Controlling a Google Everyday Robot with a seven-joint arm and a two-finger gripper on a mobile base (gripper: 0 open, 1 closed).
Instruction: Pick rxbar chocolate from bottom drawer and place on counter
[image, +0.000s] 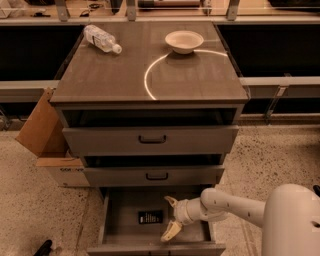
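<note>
Gripper (171, 217) hanging inside the bottom drawer (116, 231), right of its middle, arm coming in from the drawer's right side. Bare grey floor lying open toward the drawer's left wall and back. The drawer's front rim is sitting close beneath the lower finger. Rxbar chocolate (150, 217) lying flat on the drawer floor, just left of the gripper, level with the gap between its fingers, no contact showing. Fingers standing wide apart, gripping nothing. Well above the drawer, the counter (150, 70) is carrying a bottle (101, 38) and a bowl (184, 41).
</note>
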